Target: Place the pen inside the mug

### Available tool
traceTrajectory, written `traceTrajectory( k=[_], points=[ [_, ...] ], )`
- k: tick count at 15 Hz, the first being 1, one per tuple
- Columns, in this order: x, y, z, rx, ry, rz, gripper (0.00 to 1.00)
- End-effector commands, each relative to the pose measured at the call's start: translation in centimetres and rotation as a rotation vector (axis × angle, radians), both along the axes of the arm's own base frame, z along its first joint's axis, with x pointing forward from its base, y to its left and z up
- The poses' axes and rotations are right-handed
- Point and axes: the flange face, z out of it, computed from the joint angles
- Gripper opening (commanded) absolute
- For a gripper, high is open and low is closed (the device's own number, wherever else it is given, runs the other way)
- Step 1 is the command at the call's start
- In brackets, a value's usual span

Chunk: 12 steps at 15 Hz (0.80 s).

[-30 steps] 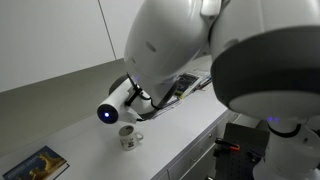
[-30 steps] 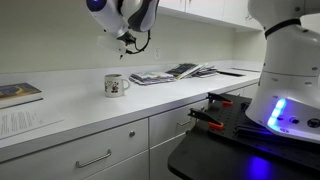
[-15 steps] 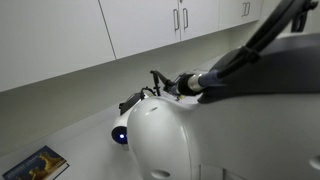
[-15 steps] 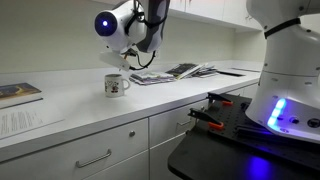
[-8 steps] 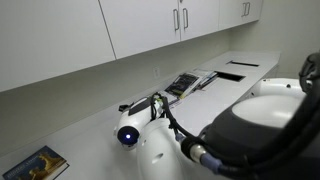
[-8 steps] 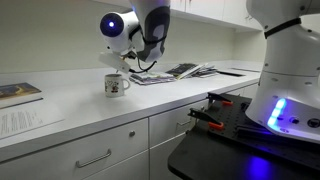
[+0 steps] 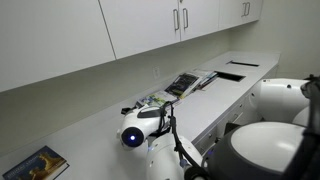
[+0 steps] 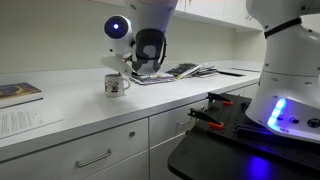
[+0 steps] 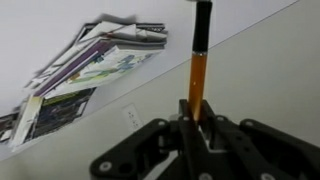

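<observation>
Wrist view: gripper (image 9: 196, 118) is clamped on the pen (image 9: 198, 72), a thin stick with an orange shaft, dark at the far end, running off frame at 12 o'clock. Magazines (image 9: 85, 70) at 10 o'clock. In an exterior view the white, dark-printed mug (image 8: 116, 86) sits on the counter (image 8: 60, 105), wrist near its 1 o'clock.

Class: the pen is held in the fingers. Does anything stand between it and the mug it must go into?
Nothing visible does. The gripper, shut on the pen, hangs above the mug in an exterior view; the magazines lie off to one side on the counter.
</observation>
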Motion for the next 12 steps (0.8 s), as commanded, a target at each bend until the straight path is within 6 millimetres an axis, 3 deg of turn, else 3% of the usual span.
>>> traceTrajectory(
  k=[1, 2, 3, 5, 8, 12],
  points=[
    [-0.7, 0.3, -0.2, 0.065, 0.008, 0.055, 0.04],
    [-0.9, 0.5, -0.4, 0.078, 0.009, 0.068, 0.04],
    [-1.0, 0.6, -0.6, 0.094, 0.010, 0.076, 0.39],
    [-1.1, 0.7, -0.8, 0.122, 0.014, 0.075, 0.47],
    [-0.8, 0.2, -0.5, 0.177, 0.043, 0.034, 0.69],
    [0.2, -1.6, 1.6, 0.312, 0.057, -0.026, 1.00]
  ],
)
